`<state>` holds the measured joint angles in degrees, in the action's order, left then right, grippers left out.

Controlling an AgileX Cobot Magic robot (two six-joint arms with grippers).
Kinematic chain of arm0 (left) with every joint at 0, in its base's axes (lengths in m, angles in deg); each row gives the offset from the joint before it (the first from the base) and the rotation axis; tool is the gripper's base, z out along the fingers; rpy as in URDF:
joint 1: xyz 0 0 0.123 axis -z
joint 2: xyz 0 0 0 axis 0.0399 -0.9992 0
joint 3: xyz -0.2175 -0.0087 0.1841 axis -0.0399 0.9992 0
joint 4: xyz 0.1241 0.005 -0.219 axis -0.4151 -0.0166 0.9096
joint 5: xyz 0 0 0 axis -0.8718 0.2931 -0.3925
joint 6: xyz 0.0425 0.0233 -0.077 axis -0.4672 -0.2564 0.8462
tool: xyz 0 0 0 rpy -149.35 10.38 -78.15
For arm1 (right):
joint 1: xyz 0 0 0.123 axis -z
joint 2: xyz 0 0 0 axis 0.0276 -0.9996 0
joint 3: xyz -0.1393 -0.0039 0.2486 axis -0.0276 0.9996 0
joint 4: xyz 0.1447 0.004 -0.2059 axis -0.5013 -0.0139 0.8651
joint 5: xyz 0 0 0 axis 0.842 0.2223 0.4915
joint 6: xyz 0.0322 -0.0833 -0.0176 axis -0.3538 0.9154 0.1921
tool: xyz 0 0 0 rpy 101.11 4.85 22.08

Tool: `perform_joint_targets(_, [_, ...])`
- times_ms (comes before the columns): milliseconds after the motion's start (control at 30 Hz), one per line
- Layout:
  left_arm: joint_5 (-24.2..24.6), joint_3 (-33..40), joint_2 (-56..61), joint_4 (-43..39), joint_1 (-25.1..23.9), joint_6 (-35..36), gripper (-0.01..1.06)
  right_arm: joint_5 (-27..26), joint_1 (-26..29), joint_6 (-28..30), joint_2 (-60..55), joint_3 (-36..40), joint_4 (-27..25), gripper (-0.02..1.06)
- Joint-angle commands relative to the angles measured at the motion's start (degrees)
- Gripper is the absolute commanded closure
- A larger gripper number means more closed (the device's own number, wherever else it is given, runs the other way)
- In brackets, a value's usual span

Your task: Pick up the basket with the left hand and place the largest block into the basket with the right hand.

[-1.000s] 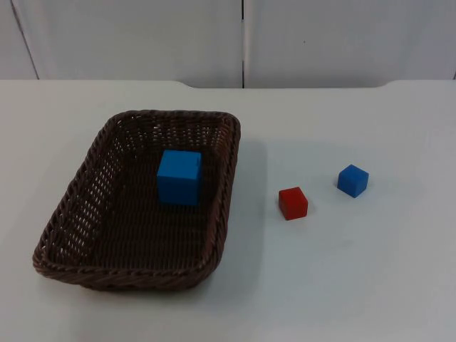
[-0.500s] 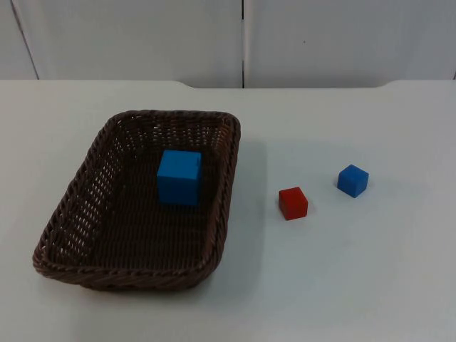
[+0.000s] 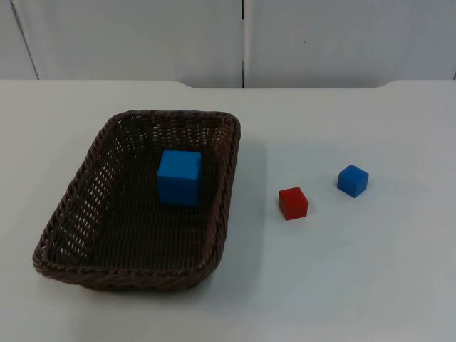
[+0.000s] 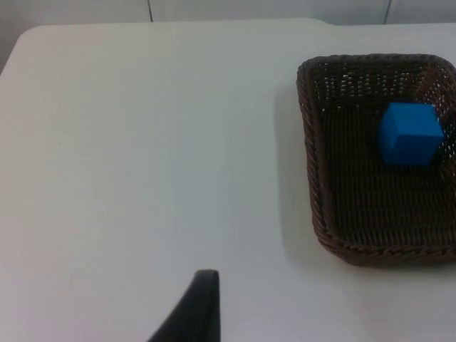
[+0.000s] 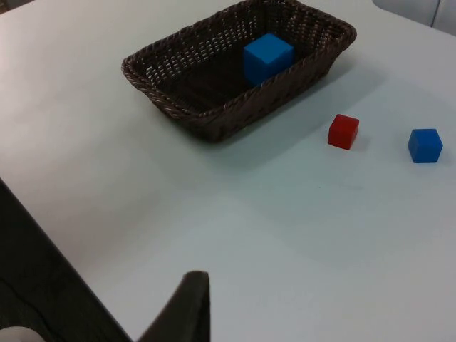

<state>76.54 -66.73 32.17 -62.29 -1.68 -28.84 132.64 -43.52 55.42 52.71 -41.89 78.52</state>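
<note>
A dark brown wicker basket (image 3: 128, 274) rests on the white table at the left. The largest block, a blue cube (image 3: 179, 177), lies inside it toward the far end. In the left wrist view the basket (image 4: 308, 142) with the blue cube (image 4: 409, 134) lies well away from my left gripper (image 4: 198, 310), which waits over bare table. My right gripper (image 5: 187, 306) hangs high over the table, far from the basket (image 5: 167, 103) and the cube (image 5: 268, 57). Neither gripper holds anything.
A small red block (image 3: 293, 203) and a small blue block (image 3: 353, 180) sit on the table right of the basket, apart from each other. The right wrist view has them too, red block (image 5: 343, 132) and blue block (image 5: 425, 145), plus the table's edge (image 5: 50, 235).
</note>
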Motion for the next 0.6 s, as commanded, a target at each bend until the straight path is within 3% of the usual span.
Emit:
perform_joint_targets(0, [-0.44,0.32,0.27,-0.23,-0.1,0.38,0.0,-0.1,0.0,0.0,0.23,0.38,0.0,-0.01])
perform_joint_targets(567, [-0.44,0.32,0.27,-0.23,-0.1,0.38,0.0,-0.1,0.0,0.0,0.23,0.38,0.0,-0.01])
